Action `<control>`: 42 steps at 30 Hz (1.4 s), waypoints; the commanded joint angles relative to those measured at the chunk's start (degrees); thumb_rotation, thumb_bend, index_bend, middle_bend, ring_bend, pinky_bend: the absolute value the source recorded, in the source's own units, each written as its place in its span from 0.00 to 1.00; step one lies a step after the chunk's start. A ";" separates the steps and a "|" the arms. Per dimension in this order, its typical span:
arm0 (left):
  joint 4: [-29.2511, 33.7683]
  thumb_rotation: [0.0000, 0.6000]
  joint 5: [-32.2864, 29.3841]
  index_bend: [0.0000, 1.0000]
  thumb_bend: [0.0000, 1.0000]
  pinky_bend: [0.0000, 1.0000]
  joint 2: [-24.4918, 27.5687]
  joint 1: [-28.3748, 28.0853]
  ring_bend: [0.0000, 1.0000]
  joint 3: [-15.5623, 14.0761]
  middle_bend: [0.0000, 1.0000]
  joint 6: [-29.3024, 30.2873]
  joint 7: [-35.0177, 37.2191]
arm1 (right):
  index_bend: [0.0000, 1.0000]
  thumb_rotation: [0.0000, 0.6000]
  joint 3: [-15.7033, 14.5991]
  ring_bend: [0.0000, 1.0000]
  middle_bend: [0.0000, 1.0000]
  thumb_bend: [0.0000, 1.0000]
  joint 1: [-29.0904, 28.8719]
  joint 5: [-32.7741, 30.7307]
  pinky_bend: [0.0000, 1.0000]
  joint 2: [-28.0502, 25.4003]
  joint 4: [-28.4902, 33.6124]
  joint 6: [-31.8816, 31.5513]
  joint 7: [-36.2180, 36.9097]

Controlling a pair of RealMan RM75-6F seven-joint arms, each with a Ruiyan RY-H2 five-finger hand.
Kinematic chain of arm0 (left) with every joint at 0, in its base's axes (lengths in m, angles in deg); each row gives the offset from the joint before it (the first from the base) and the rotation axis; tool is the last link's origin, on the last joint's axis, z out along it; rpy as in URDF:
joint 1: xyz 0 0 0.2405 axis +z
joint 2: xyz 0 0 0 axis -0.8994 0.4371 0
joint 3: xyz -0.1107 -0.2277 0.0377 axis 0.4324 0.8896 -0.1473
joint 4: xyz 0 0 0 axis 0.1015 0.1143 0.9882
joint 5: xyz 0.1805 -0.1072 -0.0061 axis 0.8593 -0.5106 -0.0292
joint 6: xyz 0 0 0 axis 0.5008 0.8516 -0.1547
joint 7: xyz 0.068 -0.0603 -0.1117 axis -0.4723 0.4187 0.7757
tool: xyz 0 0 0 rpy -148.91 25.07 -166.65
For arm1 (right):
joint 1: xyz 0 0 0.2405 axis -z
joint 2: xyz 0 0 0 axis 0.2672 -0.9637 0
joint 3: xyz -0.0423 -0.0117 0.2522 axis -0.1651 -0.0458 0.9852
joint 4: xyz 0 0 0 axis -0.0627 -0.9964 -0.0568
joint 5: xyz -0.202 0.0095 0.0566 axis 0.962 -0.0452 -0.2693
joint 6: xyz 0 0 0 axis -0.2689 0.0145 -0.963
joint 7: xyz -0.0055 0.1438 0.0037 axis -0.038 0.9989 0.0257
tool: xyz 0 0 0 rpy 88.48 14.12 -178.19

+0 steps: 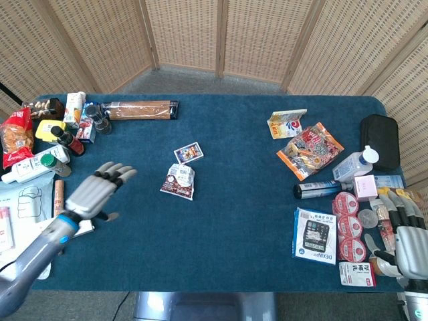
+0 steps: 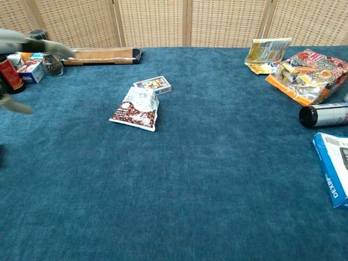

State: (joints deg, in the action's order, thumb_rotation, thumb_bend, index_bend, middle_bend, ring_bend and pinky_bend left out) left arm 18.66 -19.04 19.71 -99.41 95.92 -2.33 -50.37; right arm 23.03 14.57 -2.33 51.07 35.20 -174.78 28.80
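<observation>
The left hand [image 1: 99, 190] hovers over the blue worktop [image 1: 234, 221] with its fingers spread and nothing in them — released, palm down, fingertips aimed toward the middle. The thing nearest ahead of it, to its right, is a small snack pouch [image 1: 179, 181] printed with brown beans or nuts, lying flat, well apart from the fingertips. Just beyond the pouch lies a small card box [image 1: 188, 153], near it but whether touching cannot be told.

To do the reach well, as I judge it, the hand should travel low and level toward the pouch, keep the fingers apart until they bracket its sides, and avoid nudging the card box.

The pouch's long axis runs roughly away from the robot, tilted a little — its white top end points toward the card box, its darker end toward the near edge.

Far right, the right hand [image 1: 408, 237] hovers unclenched and holding nothing, beside red-lidded cups [image 1: 348, 227] and a calculator box [image 1: 314, 235].
</observation>
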 commanded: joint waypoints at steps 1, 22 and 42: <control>-5.91 1.00 -5.63 0.00 0.22 0.00 -6.64 -6.64 0.00 2.46 0.00 -5.30 -4.07 | 0.00 0.98 0.00 0.00 0.00 0.32 0.88 -0.51 0.00 -0.59 0.23 -0.89 0.33; -33.29 1.00 -22.68 0.00 0.22 0.00 -31.54 -25.87 0.00 0.61 0.00 -14.69 -11.45 | 0.00 0.99 1.31 0.00 0.00 0.32 3.65 -3.45 0.00 -1.67 0.77 -2.84 1.77; -36.36 1.00 -14.14 0.73 0.22 0.27 -33.09 -22.90 1.00 -1.03 0.86 -9.81 -1.92 | 0.00 0.99 1.94 0.00 0.00 0.32 5.17 -3.43 0.00 -1.15 1.05 -3.82 4.38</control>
State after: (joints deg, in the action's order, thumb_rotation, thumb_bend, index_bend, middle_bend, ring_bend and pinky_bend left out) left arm -18.04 -33.96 -13.79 -122.89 94.96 -12.79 -53.07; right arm 24.94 19.76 -5.78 49.91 36.27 -178.62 33.18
